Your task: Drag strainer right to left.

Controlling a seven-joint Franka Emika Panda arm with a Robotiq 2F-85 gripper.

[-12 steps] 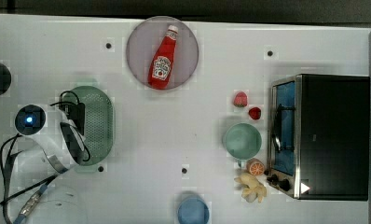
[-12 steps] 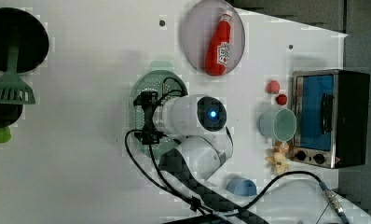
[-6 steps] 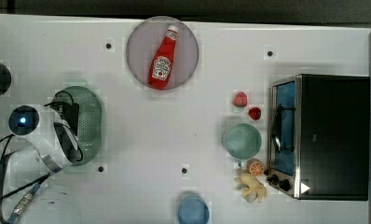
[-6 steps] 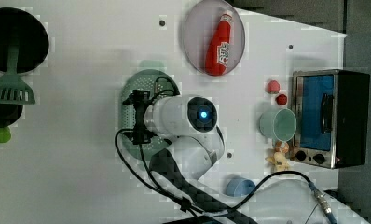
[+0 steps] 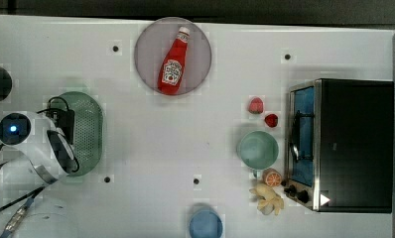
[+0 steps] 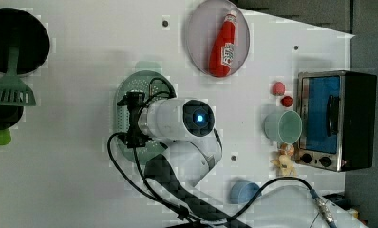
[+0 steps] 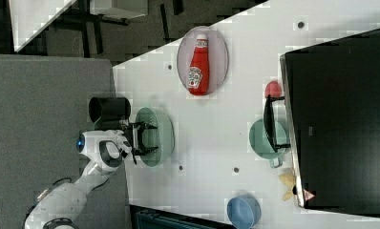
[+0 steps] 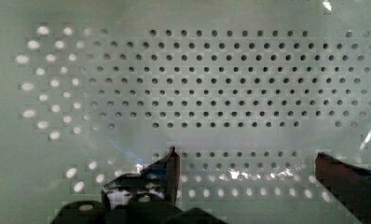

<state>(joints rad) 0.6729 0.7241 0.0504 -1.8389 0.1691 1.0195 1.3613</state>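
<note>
The strainer [image 5: 84,133] sits at the top view's left edge. The gripper [image 8: 244,186] is inside its bowl, fingers spread apart, gripping nothing, probably pushing on the wall.

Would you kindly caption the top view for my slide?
Panda arm's claw inside the mint strainer at the top view's left; ketchup bottle lies on a plate.
</note>
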